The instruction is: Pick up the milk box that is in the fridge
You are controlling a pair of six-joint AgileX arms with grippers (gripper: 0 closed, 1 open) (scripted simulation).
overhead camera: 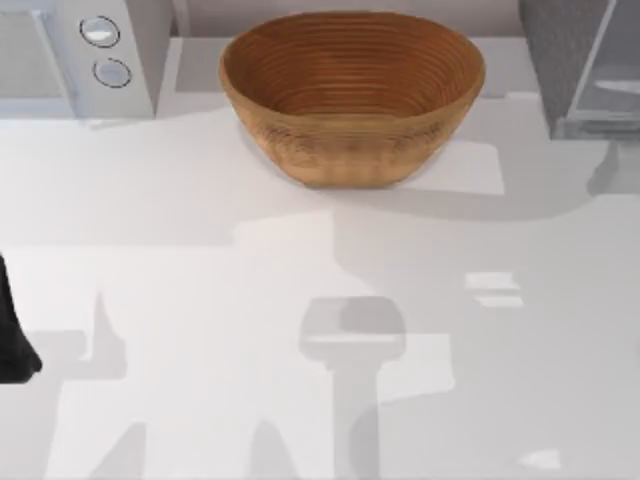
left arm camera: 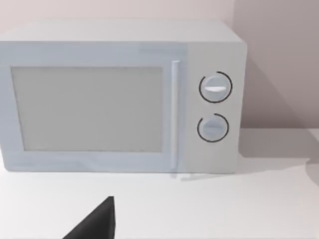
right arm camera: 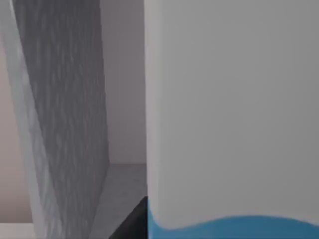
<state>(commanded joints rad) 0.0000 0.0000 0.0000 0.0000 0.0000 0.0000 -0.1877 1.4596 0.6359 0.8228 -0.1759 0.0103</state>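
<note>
Looking down from above, a ribbed brown wooden bowl (overhead camera: 352,95) sits at the table's back between the light grey two-dial box (overhead camera: 75,55) at the left and the dark grey fridge (overhead camera: 585,65) at the right, whose glass door is swung open; my left arm (overhead camera: 12,335) is parked at the left edge. The left wrist view faces the dial box front, with one dark fingertip (left arm camera: 94,224) of its gripper low in frame; I cannot tell its grip. The right wrist view sits close against the white-and-blue milk box (right arm camera: 232,124) inside the fridge, a dark fingertip (right arm camera: 132,221) just beside it; whether the fingers clamp it, I cannot tell.

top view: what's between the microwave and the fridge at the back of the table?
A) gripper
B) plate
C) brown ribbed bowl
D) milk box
C: the brown ribbed bowl stands at the back, with the microwave at its left and the fridge at its right.
</note>
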